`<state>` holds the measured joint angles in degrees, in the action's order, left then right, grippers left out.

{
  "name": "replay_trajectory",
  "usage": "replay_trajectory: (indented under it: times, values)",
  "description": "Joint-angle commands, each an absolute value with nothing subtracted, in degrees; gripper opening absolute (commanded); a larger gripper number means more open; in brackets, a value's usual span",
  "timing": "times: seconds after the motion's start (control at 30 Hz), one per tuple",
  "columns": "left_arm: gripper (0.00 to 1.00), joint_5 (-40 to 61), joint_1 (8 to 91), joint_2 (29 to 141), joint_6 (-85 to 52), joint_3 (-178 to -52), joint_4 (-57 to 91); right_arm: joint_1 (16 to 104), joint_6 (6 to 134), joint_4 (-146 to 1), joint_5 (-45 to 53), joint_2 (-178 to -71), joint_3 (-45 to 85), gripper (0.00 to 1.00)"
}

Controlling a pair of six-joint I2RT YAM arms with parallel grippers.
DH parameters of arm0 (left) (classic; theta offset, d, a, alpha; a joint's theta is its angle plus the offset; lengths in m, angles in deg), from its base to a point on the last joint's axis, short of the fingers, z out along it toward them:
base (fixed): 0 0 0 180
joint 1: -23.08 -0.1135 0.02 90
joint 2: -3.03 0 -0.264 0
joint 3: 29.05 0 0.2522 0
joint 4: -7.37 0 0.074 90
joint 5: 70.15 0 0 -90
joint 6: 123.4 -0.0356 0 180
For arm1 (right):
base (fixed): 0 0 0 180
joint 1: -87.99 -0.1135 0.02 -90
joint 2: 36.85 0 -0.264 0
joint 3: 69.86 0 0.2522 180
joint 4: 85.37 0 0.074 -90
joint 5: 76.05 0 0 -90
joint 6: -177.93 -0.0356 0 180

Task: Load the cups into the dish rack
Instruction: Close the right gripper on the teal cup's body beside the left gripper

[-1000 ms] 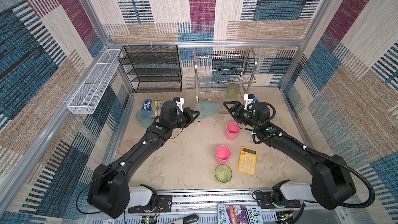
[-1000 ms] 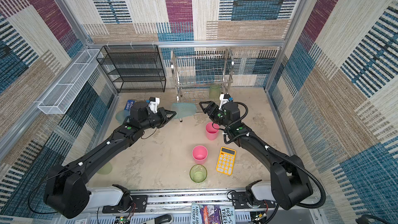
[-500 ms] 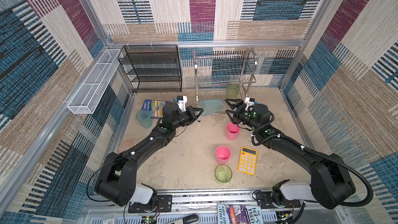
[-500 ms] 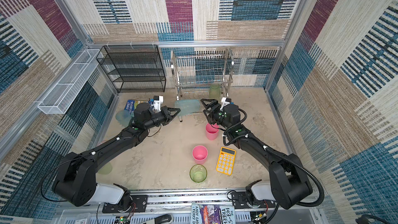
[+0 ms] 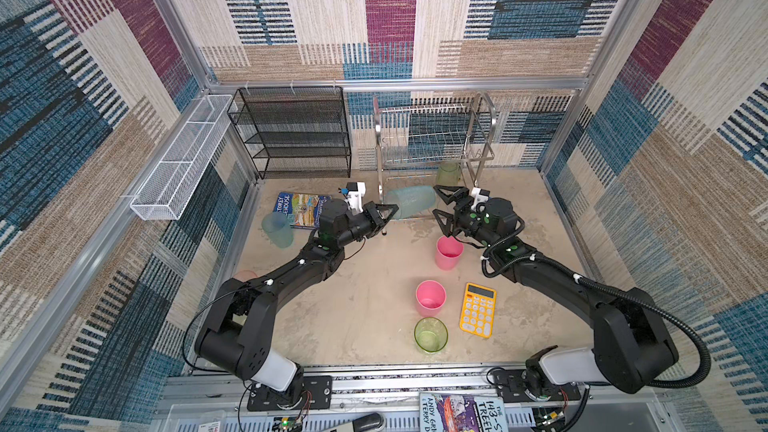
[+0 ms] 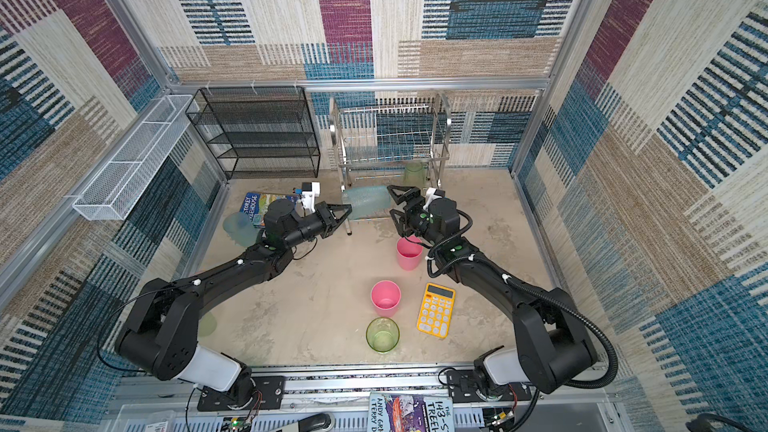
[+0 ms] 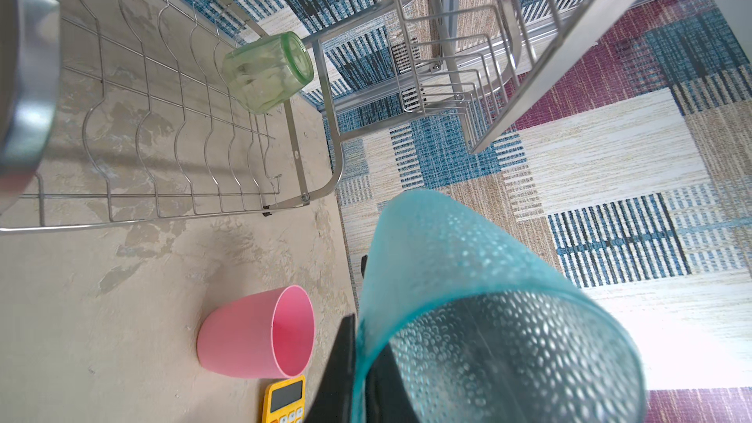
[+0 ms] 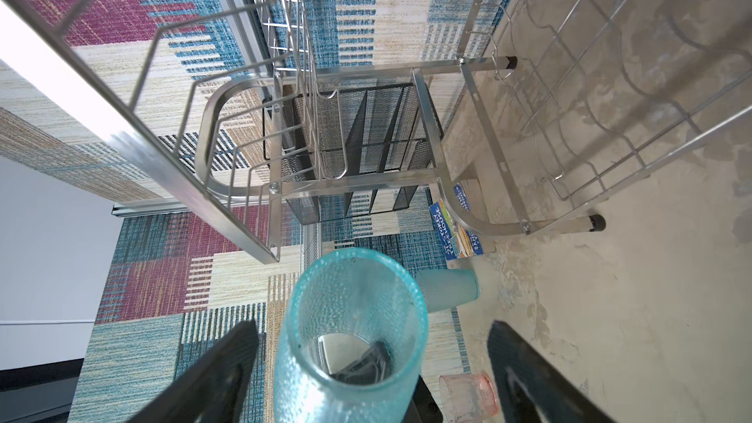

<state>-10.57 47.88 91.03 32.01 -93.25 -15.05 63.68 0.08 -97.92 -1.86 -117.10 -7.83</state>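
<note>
Beside dish rack (image 5: pixel 434 143), left hand (image 5: pixel 390 218) gripping teal cup (image 5: pixel 409 202), right hand (image 5: pixel 435 200) wide nearby

The left gripper (image 5: pixel 388 213), clamped on the rim of the teal cup (image 5: pixel 411 201), has carried it right and slightly farther, towards the near edge of the dish rack (image 5: pixel 434 135). The right gripper (image 5: pixel 435 199) has spread its jaws wider, and they now flank the cup's free end without contact.
</note>
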Motion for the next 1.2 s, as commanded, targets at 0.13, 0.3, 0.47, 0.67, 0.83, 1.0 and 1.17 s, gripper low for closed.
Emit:
replay_trajectory:
  times: [0.13,0.3,0.47,0.67,0.83,1.0,1.17]
  values:
    - [0.06,-10.7,49.9,92.8,31.8,-94.6,-19.0,63.5,-1.0,-100.2,-0.7,-117.6,-6.3,0.94]
    - [0.06,-10.0,51.2,94.2,32.2,-95.3,-20.6,63.5,-0.9,-99.7,-0.6,-118.0,-6.1,0.94]
    - [0.06,-9.2,52.6,95.6,32.3,-96.0,-21.4,63.3,-0.9,-99.2,-0.3,-117.9,-6.1,0.93]
    - [0.06,-7.8,53.5,97.1,32.3,-96.6,-22.4,62.9,-0.8,-97.9,1.0,-117.4,-6.2,0.91]
    - [0.06,-7.1,54.1,98.4,32.5,-96.7,-23.9,62.6,-0.7,-97.2,1.4,-117.4,-6.6,0.87]
    - [0.07,-6.5,54.5,99.1,32.5,-96.6,-24.8,62.5,-0.9,-97.4,2.0,-117.4,-7.4,0.80]
    - [0.08,-6.2,54.5,99.1,31.7,-96.7,-24.0,62.5,-0.7,-97.3,2.8,-117.2,-7.6,0.74]
